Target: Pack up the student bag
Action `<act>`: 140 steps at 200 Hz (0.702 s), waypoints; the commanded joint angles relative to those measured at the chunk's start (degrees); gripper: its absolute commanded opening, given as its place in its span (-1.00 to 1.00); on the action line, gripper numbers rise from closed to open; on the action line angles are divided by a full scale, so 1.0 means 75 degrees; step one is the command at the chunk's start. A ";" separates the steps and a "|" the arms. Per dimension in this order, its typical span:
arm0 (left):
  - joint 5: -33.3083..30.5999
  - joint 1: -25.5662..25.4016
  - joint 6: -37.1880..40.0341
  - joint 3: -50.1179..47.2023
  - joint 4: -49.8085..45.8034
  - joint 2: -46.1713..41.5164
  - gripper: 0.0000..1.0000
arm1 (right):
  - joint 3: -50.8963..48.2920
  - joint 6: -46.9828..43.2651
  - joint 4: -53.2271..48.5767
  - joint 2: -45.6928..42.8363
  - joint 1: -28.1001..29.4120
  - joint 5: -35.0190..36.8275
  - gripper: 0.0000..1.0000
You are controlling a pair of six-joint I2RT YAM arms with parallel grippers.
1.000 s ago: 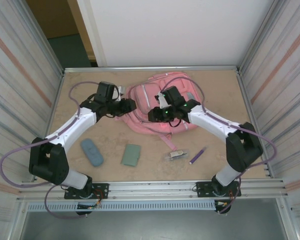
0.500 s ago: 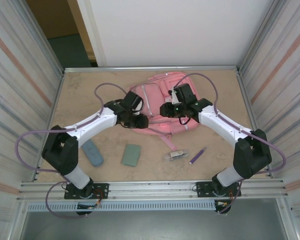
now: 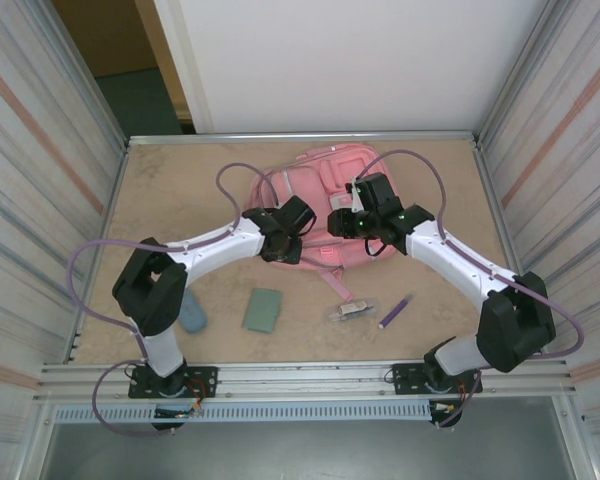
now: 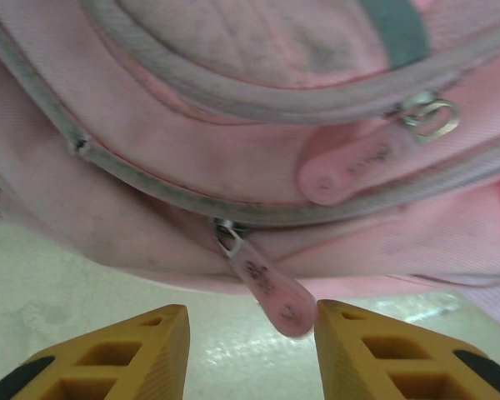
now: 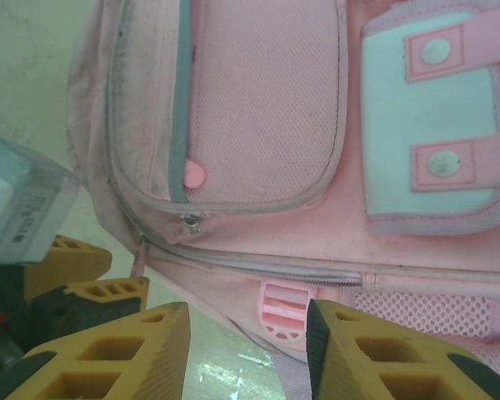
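Pink student bag (image 3: 320,168): 1 | left fingers (image 4: 137,350) parted, empty | right fingers (image 5: 129,350) parted, empty

Not much to read here tbh. Up close in my left wrist view, two pink zip pulls on the student bag (image 4: 192,167) each carry a bit of dark lettering, the lower pull (image 4: 271,292) and the upper pull (image 4: 350,162), but it's too smudged and blurry to make out. In the top view, the small packet (image 3: 354,310) on the tabletop (image 3: 180,190) is too tiny to read.
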 commanded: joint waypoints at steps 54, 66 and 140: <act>-0.0614 0.0075 0.0232 0.0111 0.0241 0.0064 -0.91 | -0.0255 -0.0293 0.0122 -0.0319 -0.0041 0.0008 -0.30; -0.0556 0.0117 0.0306 0.0037 0.0281 -0.0059 -1.00 | -0.0295 -0.0377 0.0118 -0.0338 -0.0053 0.0018 -0.30; 0.1310 0.0699 0.0972 -0.0215 0.1249 -0.1894 -1.00 | -0.0289 -0.1082 0.0156 -0.0234 0.0751 0.0856 -0.08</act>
